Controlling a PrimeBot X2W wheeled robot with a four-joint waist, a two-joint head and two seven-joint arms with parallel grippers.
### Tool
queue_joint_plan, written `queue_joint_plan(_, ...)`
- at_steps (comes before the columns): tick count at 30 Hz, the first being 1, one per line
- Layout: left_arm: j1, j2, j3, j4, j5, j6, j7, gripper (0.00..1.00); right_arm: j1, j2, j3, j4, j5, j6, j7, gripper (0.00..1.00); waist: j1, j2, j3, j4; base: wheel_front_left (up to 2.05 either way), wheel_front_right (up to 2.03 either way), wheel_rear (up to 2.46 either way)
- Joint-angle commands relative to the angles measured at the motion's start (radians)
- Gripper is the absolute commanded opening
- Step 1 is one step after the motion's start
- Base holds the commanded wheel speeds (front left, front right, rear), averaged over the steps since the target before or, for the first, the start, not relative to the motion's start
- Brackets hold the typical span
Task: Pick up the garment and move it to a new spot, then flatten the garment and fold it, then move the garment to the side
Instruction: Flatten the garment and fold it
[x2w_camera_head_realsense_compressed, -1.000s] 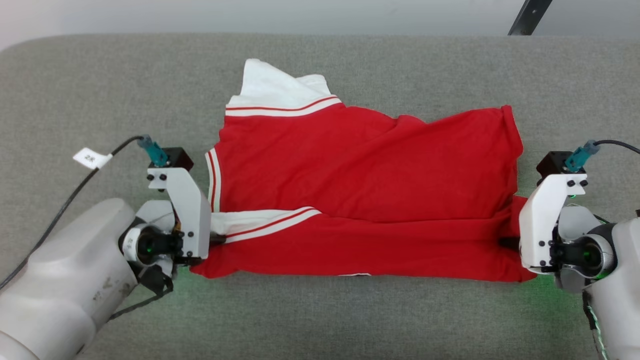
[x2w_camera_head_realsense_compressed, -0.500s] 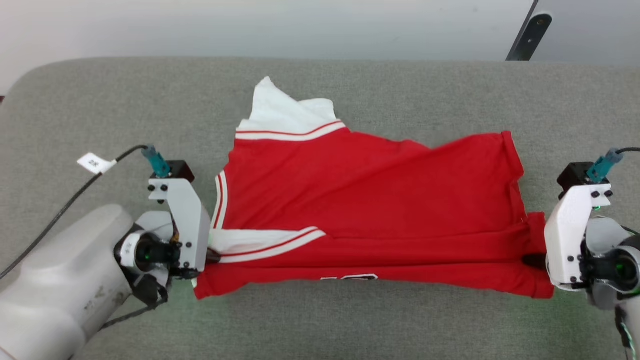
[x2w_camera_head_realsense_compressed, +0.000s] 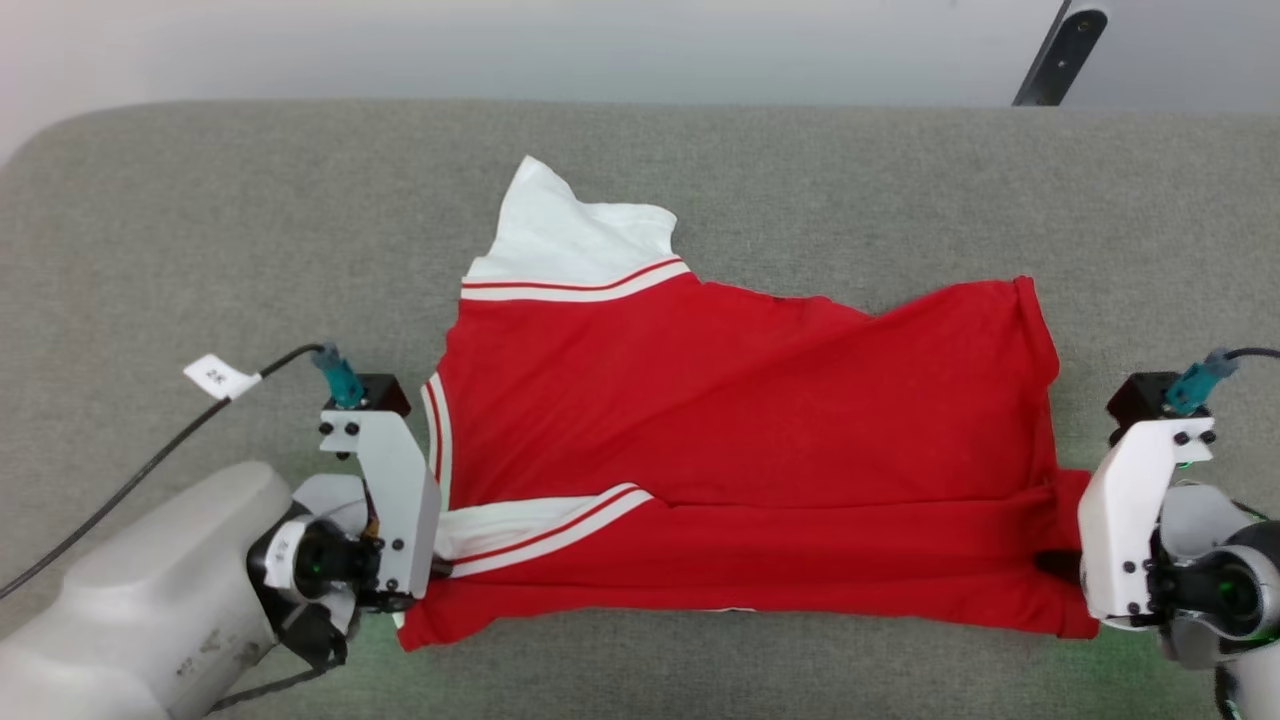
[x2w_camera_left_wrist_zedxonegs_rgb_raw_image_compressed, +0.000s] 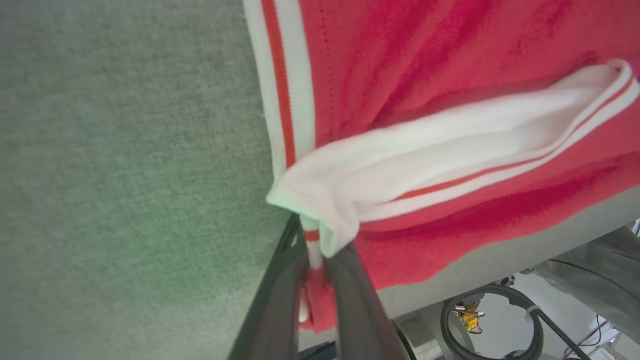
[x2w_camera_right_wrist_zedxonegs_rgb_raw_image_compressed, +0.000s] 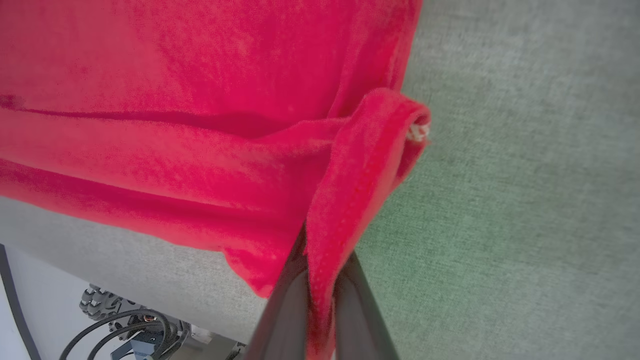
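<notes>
We hold the garment (x2w_camera_head_realsense_compressed: 740, 420) spread near the bench's (x2w_camera_head_realsense_compressed: 200, 250) front edge. Our left gripper (x2w_camera_left_wrist_zedxonegs_rgb_raw_image_compressed: 315, 265) is pinched on its white sleeve end, and our right gripper (x2w_camera_right_wrist_zedxonegs_rgb_raw_image_compressed: 320, 260) is clamped on the red hem. The fabric is soft, limp and probably light, so hems grip best.

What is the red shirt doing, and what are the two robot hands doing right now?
shirt: lying wrinkled on the grey cushion, near strip doubled over, pinched at both ends.
left gripper: shut on the shirt's sleeve end.
right gripper: shut on the shirt's red hem end.
</notes>
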Motion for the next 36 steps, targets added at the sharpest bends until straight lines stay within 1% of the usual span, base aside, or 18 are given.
queue_joint_plan(1,0.029,-0.019,-0.008,0.02,-0.003,-0.002,-0.008,0.0,-0.007,0.013,0.007,0.028,-0.013,-0.001,-0.023,0.0,0.0,-0.0001,0.018,-0.014,0.0,0.0,0.0)
queue_joint_plan(6,0.034,-0.056,-0.02,0.08,0.006,-0.02,-0.012,0.0,-0.04,0.034,0.03,0.111,-0.027,-0.001,-0.069,0.0,0.0,-0.0001,0.028,-0.023,0.0,0.0,0.0)
queue_joint_plan(7,0.022,-0.059,-0.022,0.086,0.016,-0.024,-0.015,0.24,-0.044,0.035,0.035,0.125,-0.027,-0.001,-0.075,0.0,0.0,-0.0001,0.027,-0.023,0.0,0.0,0.0)
queue_joint_plan(9,-0.001,-0.056,-0.017,0.096,0.024,-0.028,-0.009,1.0,-0.049,0.036,0.042,0.153,-0.022,-0.001,-0.088,0.0,0.0,-0.0001,0.021,-0.019,0.0,0.0,0.0)
queue_joint_plan(12,-0.045,-0.019,-0.022,0.094,0.053,-0.027,0.016,1.0,-0.051,0.023,0.048,0.189,-0.027,-0.001,-0.1,0.0,0.0,-0.0001,0.008,-0.01,0.0,0.0,0.0)
queue_joint_plan(14,-0.058,-0.01,-0.02,0.086,0.057,-0.028,0.024,1.0,-0.049,0.021,0.048,0.198,-0.025,-0.001,-0.104,0.0,0.0,-0.0001,0.003,-0.006,0.0,0.0,0.0)
queue_joint_plan(18,-0.093,0.018,-0.011,0.037,0.069,-0.009,0.031,1.0,-0.04,0.02,0.047,0.243,-0.032,-0.002,-0.128,0.0,0.0,-0.0001,-0.016,0.006,0.0,0.0,0.0)
queue_joint_plan(20,-0.086,0.036,-0.004,0.01,0.072,-0.003,0.014,1.0,-0.035,0.02,0.044,0.275,-0.041,-0.002,-0.14,0.0,0.0,-0.0001,-0.025,0.012,0.0,0.0,0.0)
queue_joint_plan(22,-0.068,0.054,0.003,-0.013,0.079,-0.008,-0.022,1.0,-0.036,0.029,0.038,0.307,-0.049,-0.002,-0.159,0.0,0.0,-0.0001,-0.035,0.014,0.0,0.0,0.0)
queue_joint_plan(23,-0.056,0.057,0.01,-0.022,0.077,-0.006,-0.046,1.0,-0.038,0.033,0.037,0.321,-0.053,-0.002,-0.176,0.22,0.0,-0.0001,-0.04,0.015,0.0,0.0,0.0)
queue_joint_plan(24,-0.042,0.056,0.015,-0.029,0.075,-0.004,-0.068,1.0,-0.041,0.034,0.042,0.33,-0.06,-0.002,-0.194,0.8,0.0,-0.0001,-0.047,0.015,0.0,0.0,0.0)
queue_joint_plan(25,-0.029,0.057,0.016,-0.036,0.077,-0.004,-0.086,1.0,-0.041,0.033,0.048,0.345,-0.066,-0.002,-0.204,1.0,0.0,-0.0001,-0.055,0.016,0.0,0.0,0.0)
queue_joint_plan(27,-0.001,0.063,0.023,-0.044,0.08,-0.003,-0.132,1.0,-0.041,0.039,0.049,0.37,-0.067,-0.002,-0.218,1.0,0.0,-0.0001,-0.073,0.013,0.0,0.0,0.0)
queue_joint_plan(30,0.052,0.063,0.038,-0.054,0.07,-0.004,-0.206,1.0,-0.041,0.032,0.046,0.391,-0.065,-0.002,-0.236,1.0,0.0,-0.0001,-0.106,0.009,0.0,0.0,0.0)
queue_joint_plan(32,0.083,0.065,0.049,-0.055,0.074,-0.004,-0.266,1.0,-0.04,0.023,0.042,0.394,-0.065,-0.002,-0.248,1.0,0.0,-0.0001,-0.128,0.005,0.0,0.0,0.0)
queue_joint_plan(36,0.145,0.061,0.06,-0.063,0.078,-0.017,-0.363,1.0,-0.031,0.006,0.042,0.373,-0.053,-0.001,-0.259,1.0,0.0,-0.0001,-0.176,-0.002,0.0,0.0,0.0)
